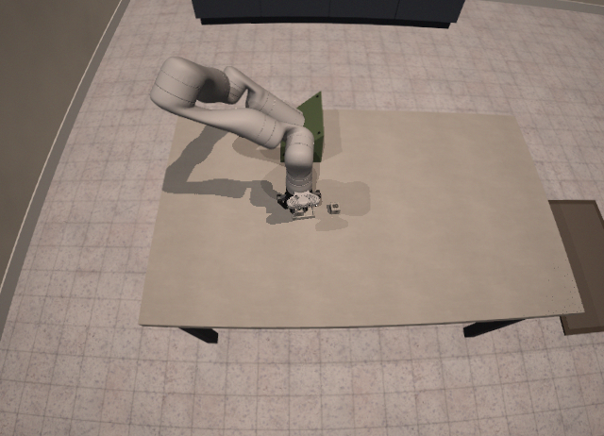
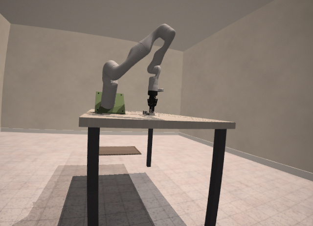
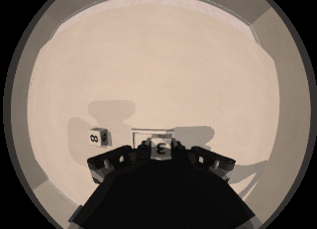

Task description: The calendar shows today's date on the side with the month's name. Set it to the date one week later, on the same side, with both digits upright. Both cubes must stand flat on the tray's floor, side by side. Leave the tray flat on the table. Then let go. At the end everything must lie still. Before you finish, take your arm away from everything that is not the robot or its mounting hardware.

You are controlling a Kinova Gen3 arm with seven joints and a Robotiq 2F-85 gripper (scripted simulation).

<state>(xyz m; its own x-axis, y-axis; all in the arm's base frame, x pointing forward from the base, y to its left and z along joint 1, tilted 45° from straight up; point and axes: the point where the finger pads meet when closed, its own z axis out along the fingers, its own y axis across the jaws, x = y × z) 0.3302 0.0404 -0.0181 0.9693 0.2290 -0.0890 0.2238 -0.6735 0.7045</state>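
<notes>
My gripper (image 1: 300, 209) (image 2: 151, 110) (image 3: 160, 143) points straight down over the tray, its fingers shut on the cube with a 3. That cube (image 3: 160, 150) shows the 3 on its top, upside down in the wrist view. It is at the right part of the tray in that view; its lower edge is hidden, so I cannot tell whether it touches the tray's floor. The pale tray (image 1: 303, 217) (image 3: 153, 130) is on the table, its left part empty in the wrist view. The other cube (image 1: 334, 208) (image 2: 145, 112) (image 3: 97, 137) rests on the table outside the tray, with an 8 facing the wrist camera.
The table (image 1: 414, 256) (image 2: 156, 122) extends around the tray and loose cube. The green mounting plate (image 1: 314, 122) (image 2: 120, 102) stands behind the gripper near the arm's base. The loose cube is close to one side of the gripper.
</notes>
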